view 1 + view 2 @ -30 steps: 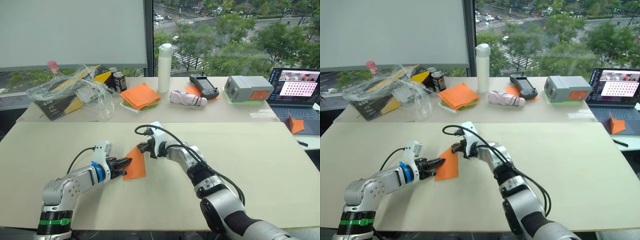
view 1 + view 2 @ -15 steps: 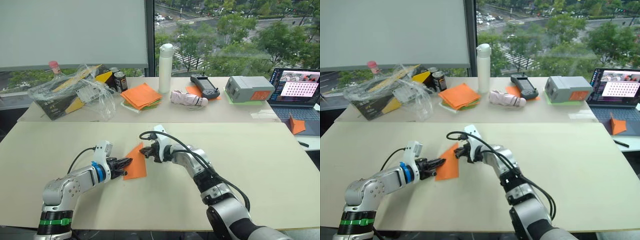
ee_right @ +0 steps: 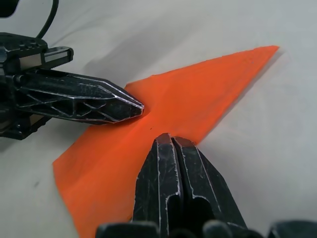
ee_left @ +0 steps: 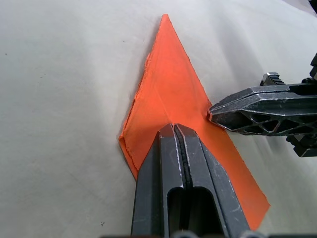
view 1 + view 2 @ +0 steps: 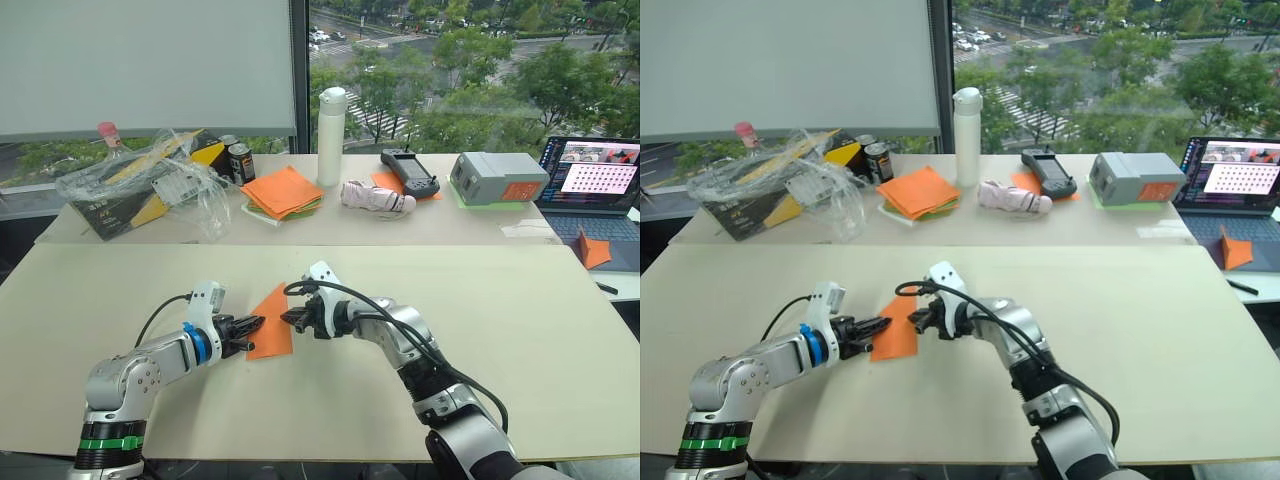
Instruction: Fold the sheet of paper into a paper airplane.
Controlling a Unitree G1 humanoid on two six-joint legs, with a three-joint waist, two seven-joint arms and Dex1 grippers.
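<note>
Paper airplane (image 5: pixel 272 327) (folded, flat) pressed by both closed end effectors.

the paper airplane (image 5: pixel 272 327) lies on the desk (image 5: pixel 560 340) left of centre, between left gripper (image 5: pixel 256 325) and right gripper (image 5: pixel 288 317).

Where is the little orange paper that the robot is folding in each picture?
Left eye view: the sheet of paper lies on the table between the two grippers.
Right eye view: same place, slightly further left.
Left wrist view: it spreads beyond the left gripper.
Right wrist view: it lies beyond the right gripper.
Shared landmark: the paper's sharp point.
</note>
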